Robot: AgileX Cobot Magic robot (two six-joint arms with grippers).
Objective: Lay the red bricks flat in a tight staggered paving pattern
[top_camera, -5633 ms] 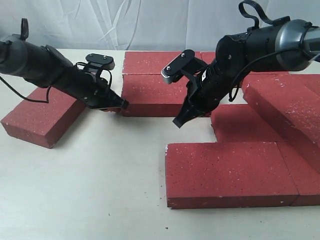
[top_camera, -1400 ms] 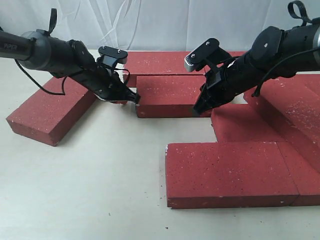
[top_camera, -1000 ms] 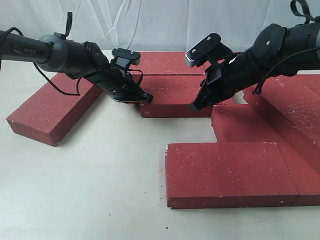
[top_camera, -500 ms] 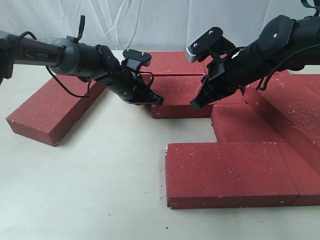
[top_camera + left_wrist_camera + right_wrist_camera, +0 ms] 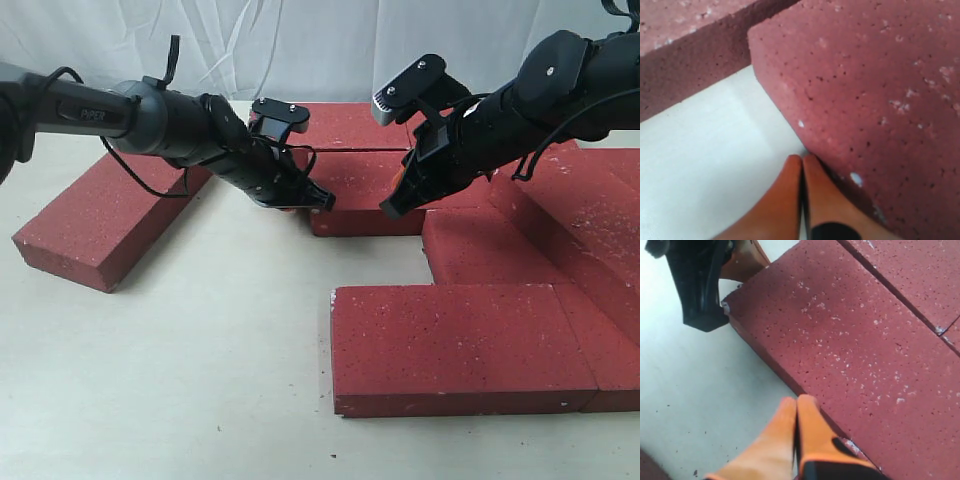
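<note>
Both arms work on one of the red bricks, the middle brick point(image 5: 360, 185). It lies flat on the counter point(image 5: 200, 350) just in front of the back-row brick point(image 5: 345, 122), with a thin dark seam between them. The left tool point(image 5: 801, 162) has its tips pinched together on nothing and bears against the brick's end face low down, right by a corner. The right tool point(image 5: 796, 405) is likewise closed and empty, and sits at the brick's near long edge. The main risk, as I judge it, is yaw: a shove delivered so near a corner could turn the brick instead of sliding it, opening a wedge-shaped gap against the back row. The narrow tips could also skid off the rough, chipped end face and slip past the corner (there is little flat contact to lean on). If the right tool presses unevenly, it could jam the brick against the neighbouring brick point(image 5: 485, 250) before the joints are staggered. A hard push might also nudge the back row out of line. The angled loose brick point(image 5: 95, 225) lies well apart on the left and the front brick point(image 5: 460, 340) near the camera; both seem out of harm's way.
</note>
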